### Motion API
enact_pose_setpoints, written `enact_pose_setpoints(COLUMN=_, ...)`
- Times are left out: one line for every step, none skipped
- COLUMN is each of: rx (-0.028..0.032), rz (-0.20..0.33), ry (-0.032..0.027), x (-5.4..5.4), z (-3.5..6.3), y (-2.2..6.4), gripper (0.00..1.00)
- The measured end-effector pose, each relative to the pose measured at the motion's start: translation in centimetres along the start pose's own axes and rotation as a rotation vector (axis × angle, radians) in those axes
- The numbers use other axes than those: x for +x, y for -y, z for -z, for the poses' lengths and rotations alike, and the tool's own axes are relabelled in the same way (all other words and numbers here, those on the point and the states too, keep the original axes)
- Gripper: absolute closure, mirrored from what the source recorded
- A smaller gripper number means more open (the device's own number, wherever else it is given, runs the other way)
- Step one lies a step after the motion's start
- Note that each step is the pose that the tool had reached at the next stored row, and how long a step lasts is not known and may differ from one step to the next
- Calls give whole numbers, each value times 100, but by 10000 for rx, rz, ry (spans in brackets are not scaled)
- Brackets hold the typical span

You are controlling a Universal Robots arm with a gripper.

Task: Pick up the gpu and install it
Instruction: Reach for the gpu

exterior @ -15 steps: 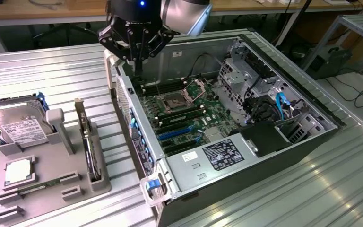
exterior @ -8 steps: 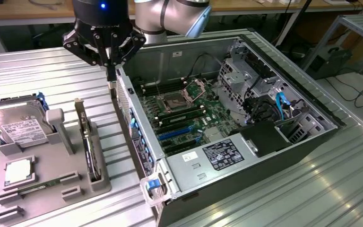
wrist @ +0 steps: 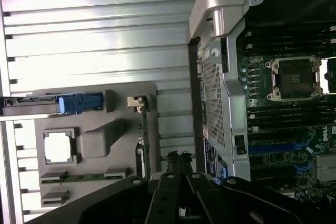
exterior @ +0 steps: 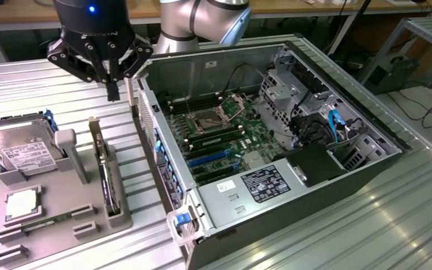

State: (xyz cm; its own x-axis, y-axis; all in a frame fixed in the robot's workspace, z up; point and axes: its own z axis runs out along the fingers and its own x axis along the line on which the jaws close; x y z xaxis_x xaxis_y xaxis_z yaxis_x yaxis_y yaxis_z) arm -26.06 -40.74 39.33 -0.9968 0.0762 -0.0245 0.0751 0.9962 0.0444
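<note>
The gpu point(exterior: 105, 169) stands on its edge in a slot of the grey holder tray point(exterior: 66, 236), with its silver bracket end toward the back. In the wrist view the gpu point(wrist: 142, 132) is a thin strip running along the tray point(wrist: 94, 90). My gripper point(exterior: 113, 93) hangs above the ribbed table, beyond the card's bracket end and beside the case's rear corner. Its fingers point(wrist: 178, 163) are shut with nothing between them, well clear of the card. The open computer case point(exterior: 366, 121) lies on its side with the motherboard's blue expansion slots point(exterior: 208, 158) exposed.
On the tray sit a silver hard drive point(exterior: 21, 151) in a blue carrier, a CPU chip point(exterior: 22, 203) and a narrow RAM stick point(exterior: 47, 220). The case's rear wall point(wrist: 218, 77) stands next to the tray. Power supply point(exterior: 261, 183) and drive cage point(exterior: 291, 90) line the case.
</note>
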Motion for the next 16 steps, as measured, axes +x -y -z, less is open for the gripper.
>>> enact_pose_setpoints(rx=0, rz=0, ry=-1, x=13, z=1, y=2, gripper=89)
enact_pose_setpoints(rx=1, rz=0, ry=-1, x=27, z=1, y=4, gripper=89)
enact_pose_setpoints(rx=1, rz=0, ry=-1, x=40, z=2, y=6, gripper=89)
enact_pose_setpoints(rx=1, rz=0, ry=-1, x=54, z=2, y=8, gripper=89)
enact_pose_setpoints(rx=0, rz=0, ry=-1, x=67, z=2, y=11, gripper=89)
enact_pose_setpoints(rx=1, rz=0, ry=-1, x=80, z=3, y=13, gripper=89)
enact_pose_setpoints(rx=0, rz=0, ry=0, x=93, z=3, y=15, gripper=89)
enact_pose_setpoints(rx=0, rz=0, ry=0, x=107, z=3, y=17, gripper=89)
enact_pose_setpoints(rx=0, rz=0, ry=0, x=122, z=4, y=20, gripper=89)
enact_pose_setpoints(rx=0, rz=-1, ry=-1, x=136, z=4, y=22, gripper=89)
enact_pose_setpoints(rx=0, rz=0, ry=-1, x=149, z=5, y=24, gripper=89)
enact_pose_setpoints(rx=0, rz=-1, ry=0, x=163, z=5, y=26, gripper=89)
enact_pose_setpoints(rx=0, rz=0, ry=-1, x=177, z=6, y=29, gripper=89)
enact_pose_setpoints(rx=0, rz=-1, ry=0, x=191, z=6, y=31, gripper=89)
enact_pose_setpoints(rx=0, rz=-1, ry=0, x=206, z=6, y=34, gripper=89)
enact_pose_setpoints(rx=-1, rz=-1, ry=0, x=219, z=7, y=37, gripper=89)
